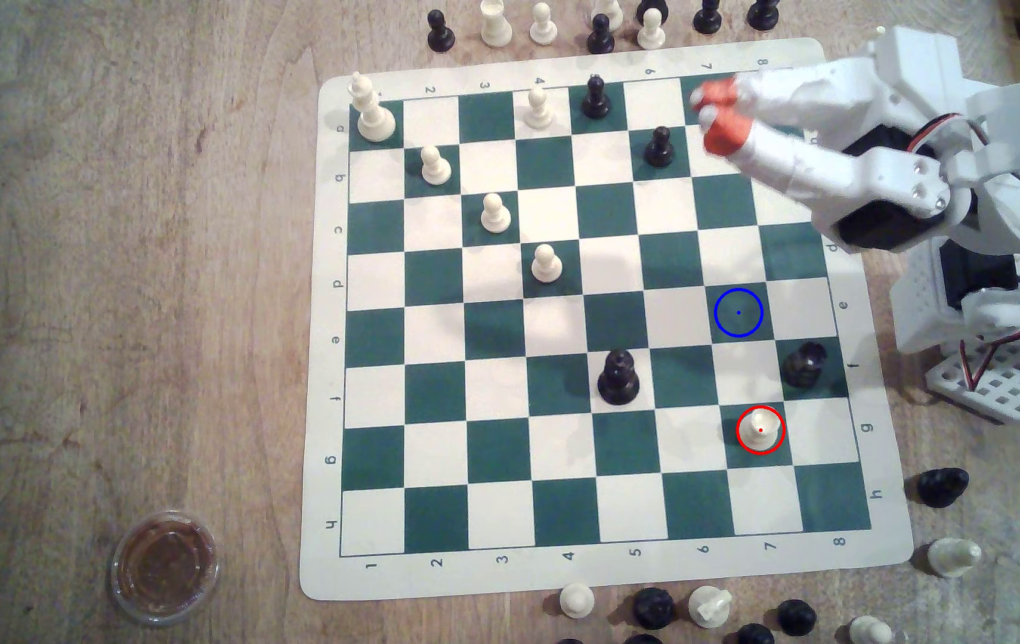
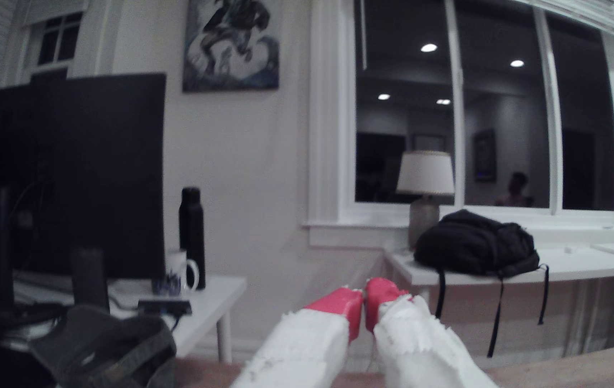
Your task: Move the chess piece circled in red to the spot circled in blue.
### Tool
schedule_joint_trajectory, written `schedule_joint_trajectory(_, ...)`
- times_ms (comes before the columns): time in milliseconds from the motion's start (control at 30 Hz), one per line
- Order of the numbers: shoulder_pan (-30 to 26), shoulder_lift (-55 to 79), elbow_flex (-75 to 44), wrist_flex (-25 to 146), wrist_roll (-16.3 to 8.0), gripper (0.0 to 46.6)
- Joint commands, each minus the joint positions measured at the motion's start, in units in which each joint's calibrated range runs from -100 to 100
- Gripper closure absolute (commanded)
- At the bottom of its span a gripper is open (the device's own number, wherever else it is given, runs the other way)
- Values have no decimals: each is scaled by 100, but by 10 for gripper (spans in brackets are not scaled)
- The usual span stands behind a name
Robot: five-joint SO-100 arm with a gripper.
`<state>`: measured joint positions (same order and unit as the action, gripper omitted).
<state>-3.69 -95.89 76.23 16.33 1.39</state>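
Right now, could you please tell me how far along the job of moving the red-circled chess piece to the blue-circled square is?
Nothing looks done yet: the short cream-white plastic chess piece stands inside its red ring. The dark green square with the blue ring holds no piece. The white gripper with orange tips is shut and empty, above the board's far corner in the exterior view; the wrist view shows its tips together. Reaching, grasping, carrying and placing remain.
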Motion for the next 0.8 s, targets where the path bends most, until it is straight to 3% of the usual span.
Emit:
schedule_joint_trajectory(0, -488, 22, -887, 2019, 313, 464)
schedule_joint_trajectory(267, -574, 22, -1059, 5025, 449, 464)
schedule_joint_trajectory(567, -707, 617, -1766, 6630, 317, 461)
schedule_joint_trajectory(700, -1074, 1364, -1875, 6917, 239, 400)
schedule_joint_trajectory(767, -1254, 1576, -1794, 6892, 210, 339)
